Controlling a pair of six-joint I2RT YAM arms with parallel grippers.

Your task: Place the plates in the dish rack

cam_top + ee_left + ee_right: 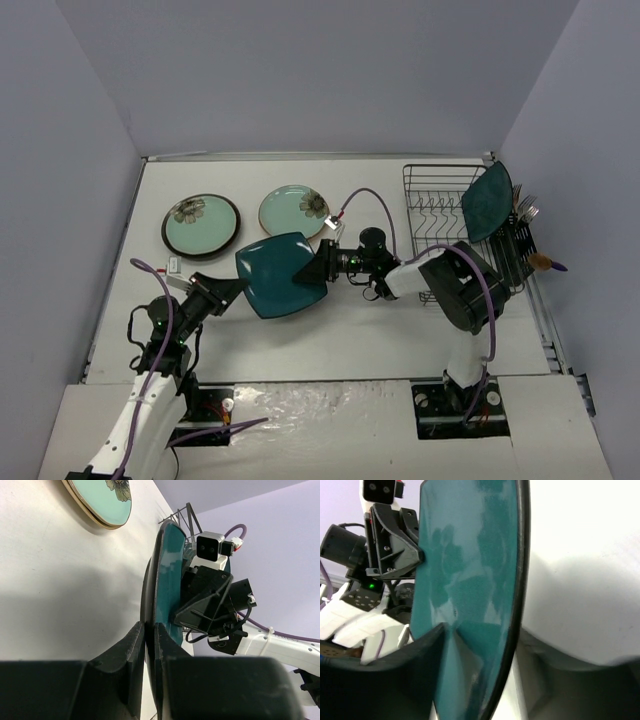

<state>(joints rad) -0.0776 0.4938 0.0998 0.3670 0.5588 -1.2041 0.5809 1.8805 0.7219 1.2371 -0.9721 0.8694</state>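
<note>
A dark teal wavy-edged plate (280,275) hangs tilted above the table between both arms. My left gripper (238,290) is shut on its left rim; in the left wrist view both fingers (148,626) pinch the plate (167,575) edge-on. My right gripper (322,268) straddles the right rim. In the right wrist view its near finger (427,645) is still clear of the plate's face (470,570), while the rim hides whether the far finger touches. A second teal plate (487,200) stands in the black wire dish rack (435,205).
Two mint-green flower plates lie flat at the back left, one with a dark rim (201,224), one with a tan rim (294,213), the latter close behind the held plate. The rack's cutlery holder (518,245) with utensils is at the far right. Walls enclose the table.
</note>
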